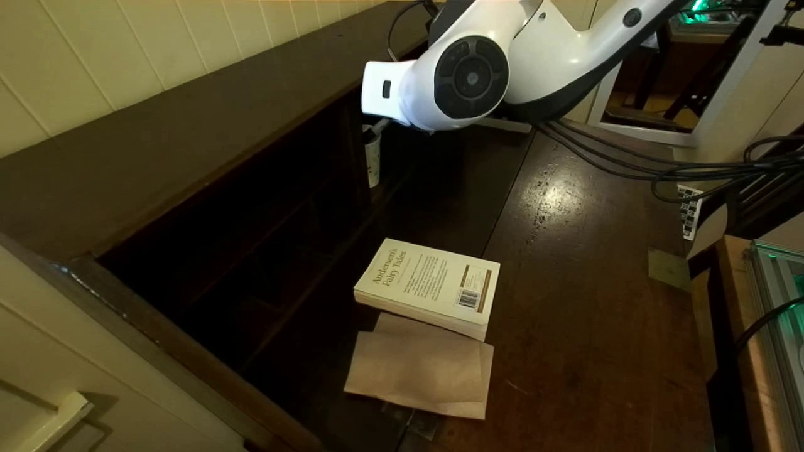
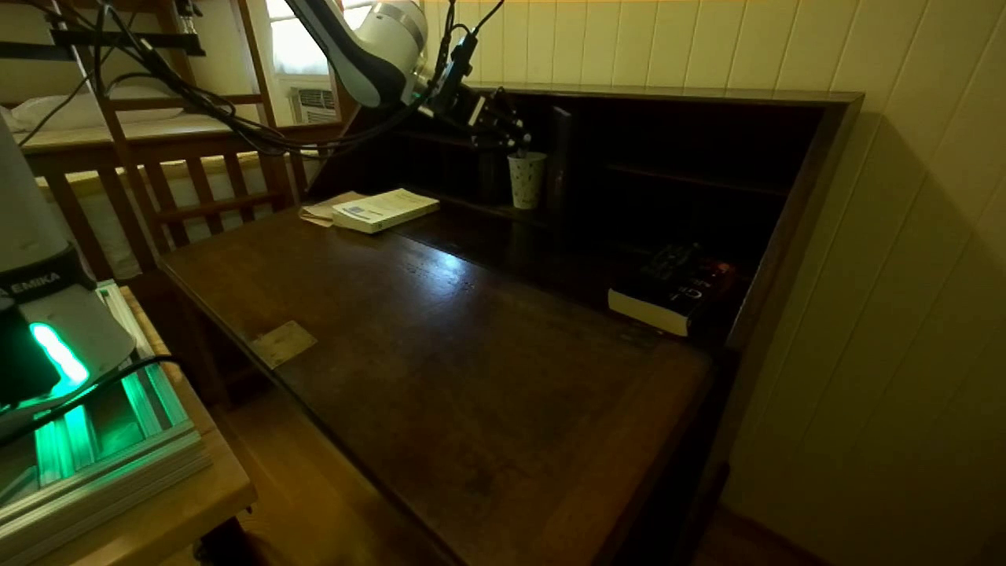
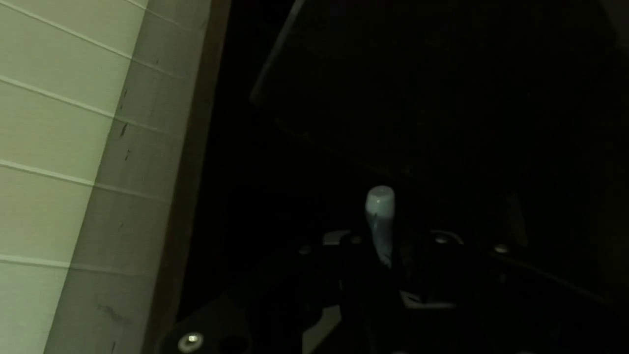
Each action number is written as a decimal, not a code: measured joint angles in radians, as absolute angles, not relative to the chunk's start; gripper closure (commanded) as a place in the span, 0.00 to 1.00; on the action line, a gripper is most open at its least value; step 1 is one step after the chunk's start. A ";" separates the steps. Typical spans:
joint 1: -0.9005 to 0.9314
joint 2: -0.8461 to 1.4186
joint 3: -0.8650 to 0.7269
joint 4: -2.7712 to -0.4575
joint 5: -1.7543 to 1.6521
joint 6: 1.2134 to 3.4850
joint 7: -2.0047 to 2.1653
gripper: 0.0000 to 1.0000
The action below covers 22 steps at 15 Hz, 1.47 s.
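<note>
My gripper (image 3: 388, 251) has its dark fingers closed around a slim marker (image 3: 381, 221) with a pale rounded end and a bluish body. Deep shadow hides the pads and the marker's lower part. In an exterior view, the gripper (image 2: 512, 141) reaches down right above a white speckled cup (image 2: 526, 182), its fingertips close to the rim. That cup (image 1: 373, 164) stands upright inside the desk's shelf unit, partly behind the arm's white wrist (image 1: 427, 88), which covers most of the gripper there. Whether the marker touches the cup I cannot tell.
A pale paperback (image 1: 433, 282) lies on the desk beside folded brown paper (image 1: 421, 370). Farther along is a thick dark book (image 2: 668, 295). An upright divider (image 2: 559, 157) stands by the cup, under the shelf unit's top board (image 1: 188, 132). Cables (image 1: 628, 164) hang behind the arm.
</note>
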<state>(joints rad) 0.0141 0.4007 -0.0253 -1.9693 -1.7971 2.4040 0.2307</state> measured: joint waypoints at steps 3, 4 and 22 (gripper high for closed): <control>0.013 0.413 -0.025 -1.955 -1.809 2.412 0.229 0.95; 0.013 0.418 -0.025 -1.951 -1.815 2.416 0.228 0.95; 0.003 0.466 -0.025 -1.903 -1.831 2.454 0.153 0.73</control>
<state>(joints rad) 0.0025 0.4661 -0.0245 -1.9031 -1.8311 2.4538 0.1527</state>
